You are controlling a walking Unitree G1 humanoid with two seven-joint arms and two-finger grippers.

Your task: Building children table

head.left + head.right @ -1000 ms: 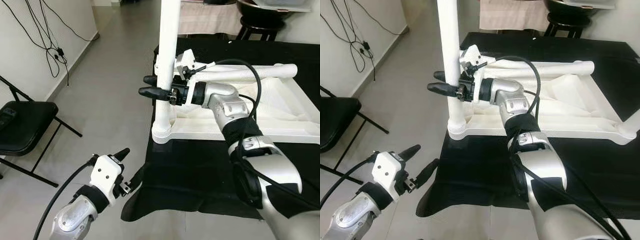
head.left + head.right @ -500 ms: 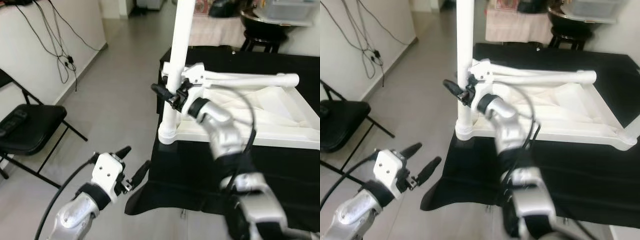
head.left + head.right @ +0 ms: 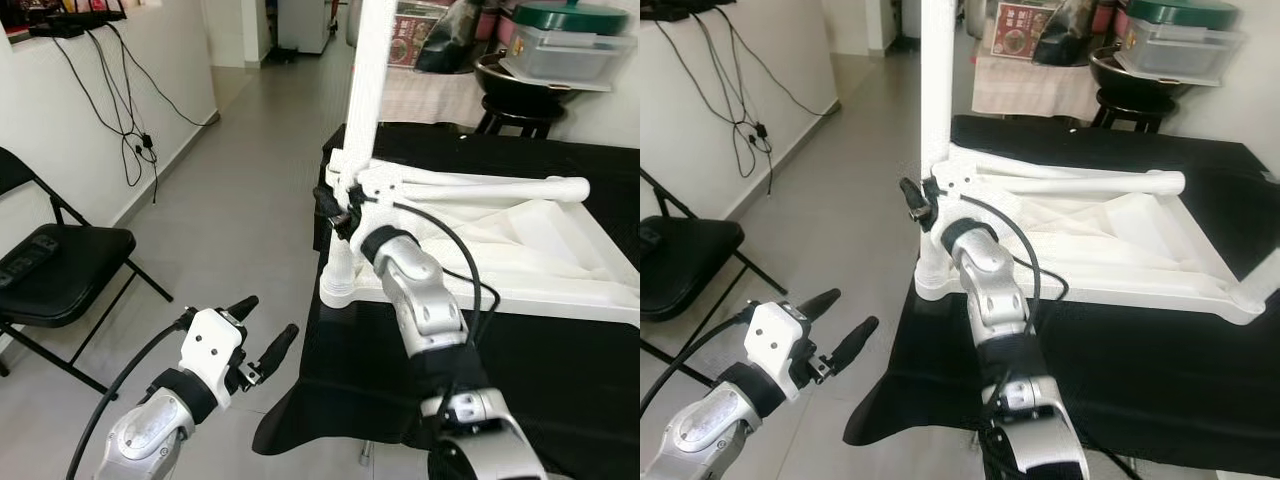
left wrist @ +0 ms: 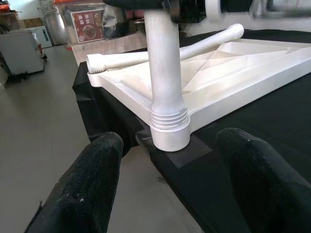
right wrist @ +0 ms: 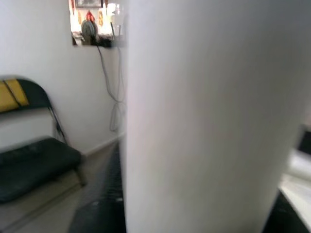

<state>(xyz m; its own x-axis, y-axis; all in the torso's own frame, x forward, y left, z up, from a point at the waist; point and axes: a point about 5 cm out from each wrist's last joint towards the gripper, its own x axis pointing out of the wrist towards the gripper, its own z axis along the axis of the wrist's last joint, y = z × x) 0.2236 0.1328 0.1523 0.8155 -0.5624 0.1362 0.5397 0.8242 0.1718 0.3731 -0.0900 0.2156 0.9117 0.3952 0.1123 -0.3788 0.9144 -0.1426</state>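
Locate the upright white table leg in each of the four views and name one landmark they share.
Left eye view: upright white table leg, centre, right gripper around it.
Right eye view: left of centre.
Left wrist view: top centre, in its corner socket.
Right wrist view: very close, blurred.
Shared landmark: upturned white tabletop.

Right gripper (image 3: 923, 203) clasps leg (image 3: 934, 110) (upright).

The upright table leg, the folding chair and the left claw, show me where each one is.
upright table leg (image 3: 372, 70), left eye view, on its bare shaft.
folding chair (image 3: 60, 278), left eye view, on the seat.
left claw (image 3: 836, 320), right eye view, midway between its fingertips.
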